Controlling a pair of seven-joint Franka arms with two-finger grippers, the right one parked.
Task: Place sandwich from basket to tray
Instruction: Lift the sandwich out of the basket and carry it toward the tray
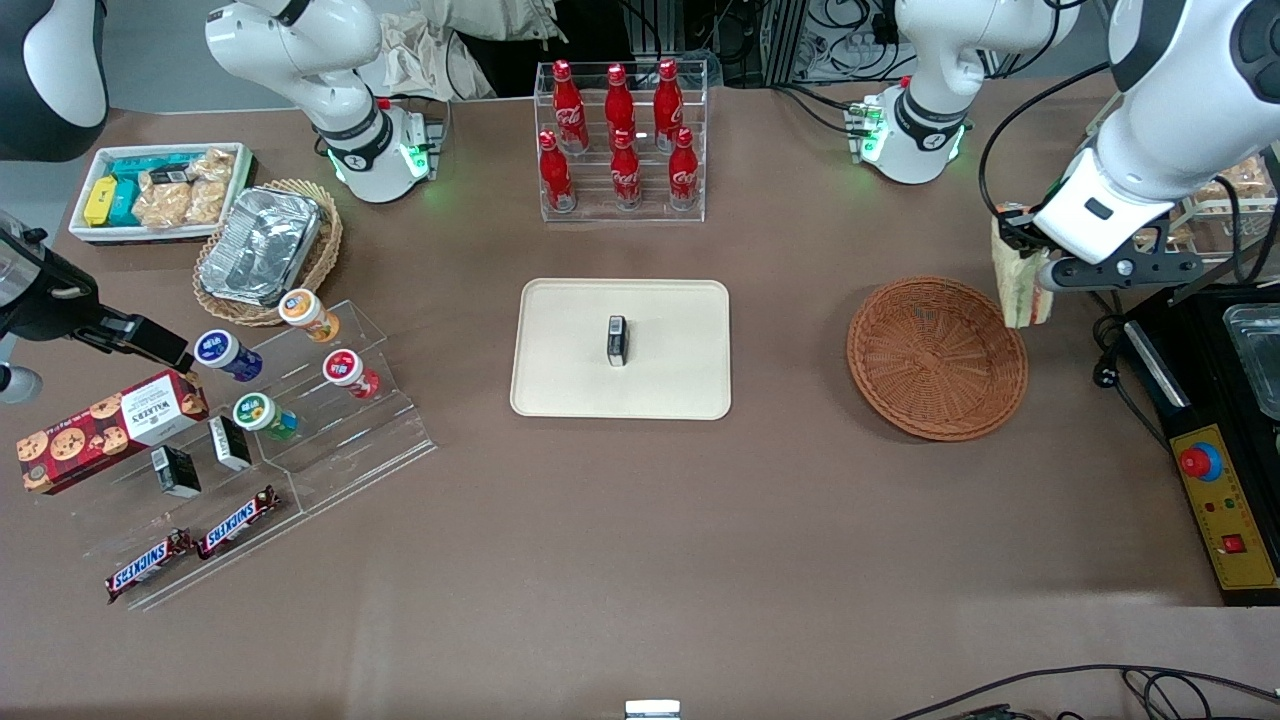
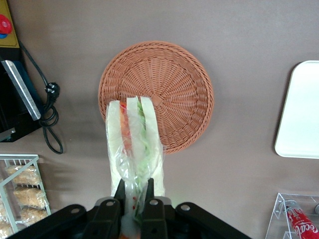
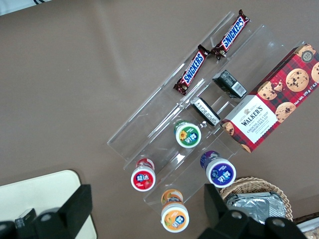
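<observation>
Now the pincer [image 2: 134, 191] squeezes the sandwich [image 2: 133, 144] up high, just over the basket's [image 2: 184, 84] edge, ready to set it down in the basket.

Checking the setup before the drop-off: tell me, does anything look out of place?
Yes: a small black box already stands in the middle of the tray. The hand holds the sandwich above the table beside the basket.

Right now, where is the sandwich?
The sandwich is not yet in the basket, hanging in the shut gripper above the table beside the basket's rim, toward the working arm's end, well away from the tray.
</observation>
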